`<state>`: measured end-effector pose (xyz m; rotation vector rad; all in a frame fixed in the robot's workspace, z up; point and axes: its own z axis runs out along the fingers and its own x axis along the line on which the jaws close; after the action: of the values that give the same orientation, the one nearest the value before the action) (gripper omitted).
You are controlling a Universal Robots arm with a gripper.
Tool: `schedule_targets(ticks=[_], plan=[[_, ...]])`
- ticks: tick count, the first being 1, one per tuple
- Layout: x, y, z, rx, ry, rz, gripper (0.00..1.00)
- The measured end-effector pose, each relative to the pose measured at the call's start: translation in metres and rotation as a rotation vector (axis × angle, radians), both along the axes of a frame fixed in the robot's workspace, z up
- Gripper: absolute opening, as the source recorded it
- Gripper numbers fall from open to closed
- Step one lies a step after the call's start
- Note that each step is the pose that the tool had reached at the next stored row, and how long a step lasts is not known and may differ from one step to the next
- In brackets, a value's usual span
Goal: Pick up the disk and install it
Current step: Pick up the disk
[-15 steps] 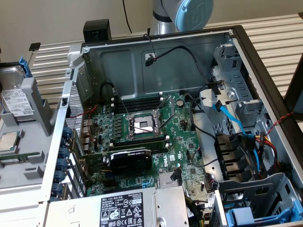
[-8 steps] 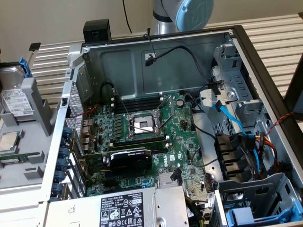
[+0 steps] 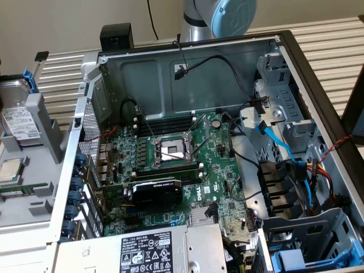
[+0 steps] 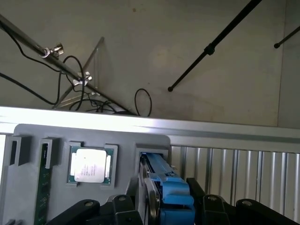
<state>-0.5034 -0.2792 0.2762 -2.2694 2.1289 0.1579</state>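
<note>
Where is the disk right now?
At the exterior view's left, outside the computer case, the disk stands on edge in a grey holder, near the processor chip.

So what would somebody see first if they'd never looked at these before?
The big open computer case in the middle of the exterior view, with its green motherboard and tangled cables. Next, the disk in its blue frame, standing in a grey holder at the exterior view's left; the wrist view has the gripper right at it.
</note>
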Motion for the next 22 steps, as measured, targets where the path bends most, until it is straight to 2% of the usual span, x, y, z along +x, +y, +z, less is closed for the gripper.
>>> schedule_targets(ticks=[1, 3, 22], plan=[[0.0, -0.0001, 0.0, 0.0001, 0.0001, 0.0, 0.44], [0.0, -0.0003, 0.0, 0.0006, 0.0, 0.0, 0.4], [0.0, -0.0061, 0.0, 0.0015, 0.0, -0.001, 0.38]])
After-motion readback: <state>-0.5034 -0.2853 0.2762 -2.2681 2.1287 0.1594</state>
